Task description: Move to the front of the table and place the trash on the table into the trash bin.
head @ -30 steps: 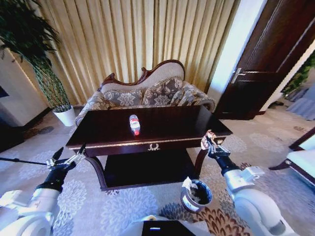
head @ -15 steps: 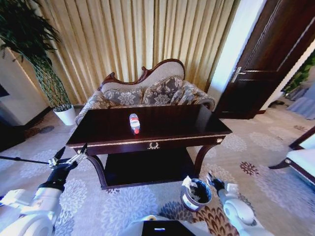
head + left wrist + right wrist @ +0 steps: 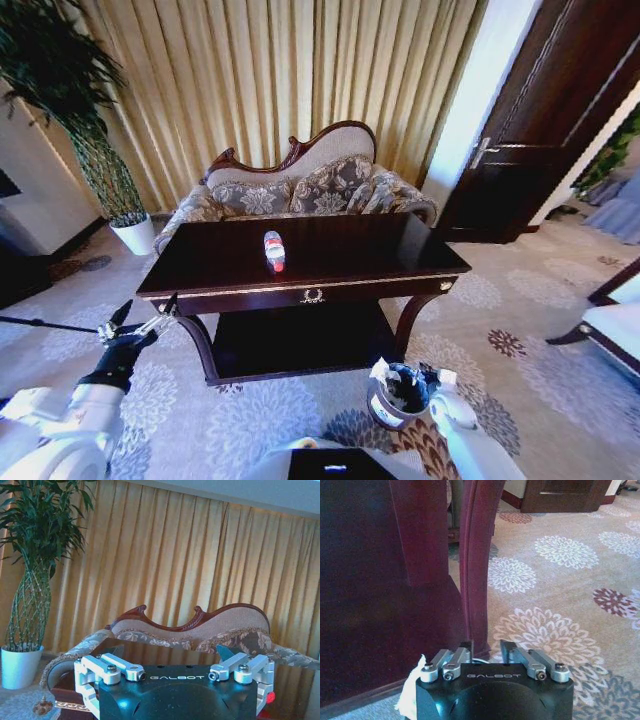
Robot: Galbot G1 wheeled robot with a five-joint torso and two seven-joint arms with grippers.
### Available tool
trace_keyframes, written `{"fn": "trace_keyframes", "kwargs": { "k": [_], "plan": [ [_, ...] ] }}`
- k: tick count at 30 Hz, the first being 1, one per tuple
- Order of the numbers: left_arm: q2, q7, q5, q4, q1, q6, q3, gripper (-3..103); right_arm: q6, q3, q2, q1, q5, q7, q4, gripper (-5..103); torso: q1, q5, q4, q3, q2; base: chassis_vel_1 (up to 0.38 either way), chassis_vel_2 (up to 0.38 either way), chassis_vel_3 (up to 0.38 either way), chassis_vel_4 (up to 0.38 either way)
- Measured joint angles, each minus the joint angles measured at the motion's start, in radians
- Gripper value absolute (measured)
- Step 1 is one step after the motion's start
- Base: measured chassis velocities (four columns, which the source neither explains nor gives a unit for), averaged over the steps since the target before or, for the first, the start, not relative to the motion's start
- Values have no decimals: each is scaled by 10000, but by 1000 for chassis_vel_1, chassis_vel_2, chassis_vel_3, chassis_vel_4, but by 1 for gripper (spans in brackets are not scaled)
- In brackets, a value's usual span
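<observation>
A room with gold curtains, a patterned carpet and a sofa behind; the dark table stands in the middle of the head view. On its top, a little toward 11 o'clock from the gold emblem, lies the bottle (clear plastic, red cap pointing to the robot). It is alone there, well apart from both arms.

The bin stands on the carpet at about 5 o'clock from the table, near the front right leg. Something white hangs over its rim on the side near the table.

The right gripper is low, just beside the bin at its 3 o'clock side, over the rim. In the right wrist view its fingers are spread apart with nothing between them, and the table leg rises just ahead.

The left gripper hovers at 8 o'clock from the table, near the front left corner, apart from it. Its fingers are also spread and empty. A plant in a white pot stands at the side.
</observation>
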Motion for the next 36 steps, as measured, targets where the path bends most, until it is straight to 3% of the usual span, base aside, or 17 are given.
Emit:
{"fn": "trace_keyframes", "kwargs": {
  "k": [1, 5, 7, 10, 13, 16, 18, 24, 30, 36],
  "plan": [
    [0, 0, 0, 0, 0, 0, 0, 100, 0, 0, 0, 0, 0, 0, 0, 30, 0, 0, 0, 0, 0, 0, 0, 0, 0],
    [-14, 2, -40, 0, 26, -15, -36, 100, 0, 133, -119, -111, -29, 3, -4, 52, 0, 0, 0, 0, 0, 0, 0, 0, 0],
    [-14, 1, -43, 0, 20, -15, -35, 100, 0, 166, -153, -150, -23, 3, 25, 52, 0, 0, 0, 1, 0, 0, 0, 0, 0],
    [-14, 3, -49, -1, -5, -15, -5, 100, -1, 263, -234, -281, 21, -3, 158, 68, 0, 0, 0, 0, 0, 0, 0, 0, 0],
    [-17, 4, -53, -1, -16, -16, 9, 100, -1, 317, -249, -366, 89, -12, 246, 74, 0, 0, 0, 0, 0, 0, 0, 0, 0],
    [-18, 5, -70, -1, -19, -15, 12, 100, -1, 386, -260, -530, 203, -17, 413, 90, 0, 0, 1, 0, 0, 0, 0, 0, 0],
    [-17, 7, -80, -1, -16, -19, 12, 100, 0, 412, -271, -599, 209, -22, 476, 95, 0, 1, 1, 0, 0, 0, 0, 0, 0],
    [-24, 31, -99, -1, -39, -122, 39, 100, 277, 636, -382, -1088, 302, -331, 1234, 100, 0, 3, 1, 0, 0, 0, 0, 0, 0],
    [32, 109, -233, -2, -97, -209, -15, 100, 1876, 1150, -735, -2284, 220, -1292, 3870, 100, 0, -1, 2, 0, 0, 0, 0, 0, 0],
    [161, 119, -239, 41, -162, -223, 58, 100, 1975, 1435, -723, -3044, 309, -1453, 6618, 100, -1, 0, 2, 0, 0, 0, 0, 0, 0]
  ]
}}
